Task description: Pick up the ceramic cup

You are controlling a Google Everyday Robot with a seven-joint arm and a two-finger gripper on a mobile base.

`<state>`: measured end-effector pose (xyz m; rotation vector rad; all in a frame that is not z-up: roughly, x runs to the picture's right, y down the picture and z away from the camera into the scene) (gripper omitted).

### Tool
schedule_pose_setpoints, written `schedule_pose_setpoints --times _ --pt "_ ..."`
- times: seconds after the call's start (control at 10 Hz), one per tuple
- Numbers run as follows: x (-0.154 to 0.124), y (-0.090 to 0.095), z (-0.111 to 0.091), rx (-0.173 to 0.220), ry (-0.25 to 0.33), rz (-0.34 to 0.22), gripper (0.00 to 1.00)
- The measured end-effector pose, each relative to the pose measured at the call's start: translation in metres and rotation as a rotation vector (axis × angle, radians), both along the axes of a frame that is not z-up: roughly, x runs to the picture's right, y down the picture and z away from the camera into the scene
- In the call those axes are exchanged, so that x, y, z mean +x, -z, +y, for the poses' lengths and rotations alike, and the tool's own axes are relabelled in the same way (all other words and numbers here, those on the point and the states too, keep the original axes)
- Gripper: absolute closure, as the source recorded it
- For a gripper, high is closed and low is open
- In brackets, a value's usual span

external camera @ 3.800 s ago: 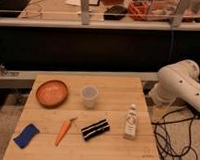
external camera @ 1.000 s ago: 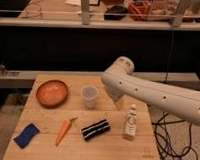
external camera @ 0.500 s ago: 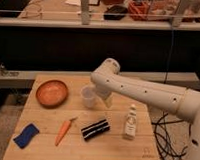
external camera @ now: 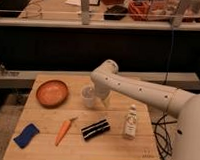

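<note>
Cup access is dictating the pose: the end effector is hanging low just right of the ceramic cup, likely for a side grasp. The cup is standing upright on the worktop, near the orange bowl. How far the end effector is gaping cannot be told.
</note>
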<state>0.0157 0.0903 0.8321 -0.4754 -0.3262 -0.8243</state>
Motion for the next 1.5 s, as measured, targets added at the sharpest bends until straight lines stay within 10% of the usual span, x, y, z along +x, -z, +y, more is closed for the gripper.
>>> schedule_pose_setpoints --times 1.5 --pt "-0.026 -0.028 -0.011 -0.028 0.048 -0.002 0.20"
